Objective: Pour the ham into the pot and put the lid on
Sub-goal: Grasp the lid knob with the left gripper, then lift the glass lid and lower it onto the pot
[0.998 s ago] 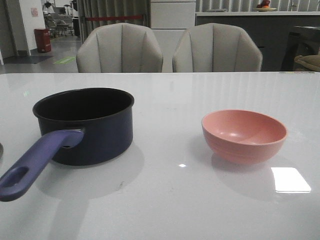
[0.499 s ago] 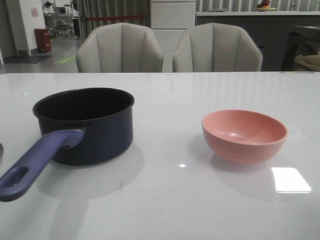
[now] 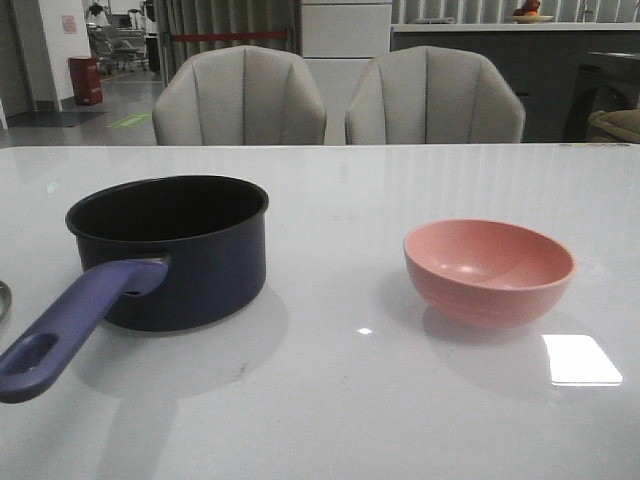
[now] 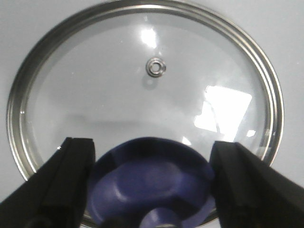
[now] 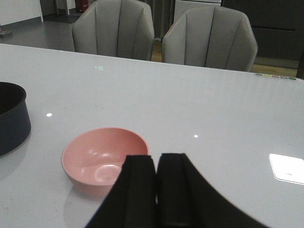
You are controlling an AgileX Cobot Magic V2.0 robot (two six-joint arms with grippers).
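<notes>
Glass lid (image 4: 142, 90) lies flat on the table under our left gripper (image 4: 151, 145), whose jaws are closed on the knob (image 4: 147, 178) and hold it, while our right gripper (image 5: 156, 159) is pinched together, empty, short of the bowl (image 5: 102, 156). Over the last second the pot (image 3: 170, 250) at 9 o'clock and the bowl at 3 o'clock have not shifted, and with the bowl empty we judge pouring done. Only the wrist views show grippers, and no view shows us any ham in bowl or pot.
</notes>
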